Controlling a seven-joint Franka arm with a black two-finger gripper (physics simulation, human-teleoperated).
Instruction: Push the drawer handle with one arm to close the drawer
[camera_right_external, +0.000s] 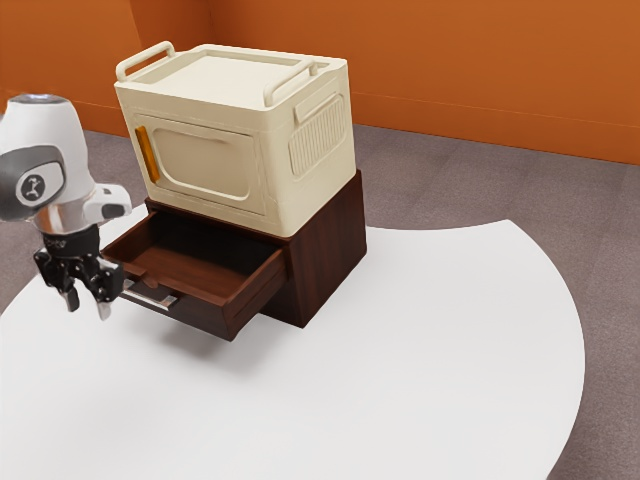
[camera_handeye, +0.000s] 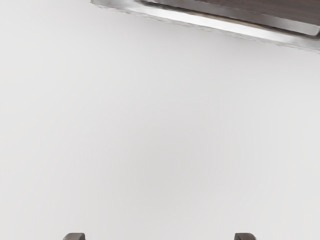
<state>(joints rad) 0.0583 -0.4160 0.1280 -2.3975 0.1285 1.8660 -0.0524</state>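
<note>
My gripper (camera_right_external: 88, 305) stands open in front of the pulled-out drawer (camera_right_external: 208, 314), beside the left end of its silver handle (camera_right_external: 150, 295) in the exterior view, with nothing between the fingers. The drawer belongs to a dark brown wooden cabinet (camera_right_external: 328, 255), and its inside looks bare. In the wrist view the two fingertips of the gripper (camera_handeye: 160, 236) stand wide apart, and the metal handle (camera_handeye: 210, 22) runs along the front of the brown drawer. Whether a finger touches the handle, I cannot tell.
A cream storage box (camera_right_external: 210, 165) with two top rails and an orange latch sits on the cabinet. Both stand on a white table (camera_right_external: 420, 370) with a curved edge. Behind it are a grey floor and an orange wall.
</note>
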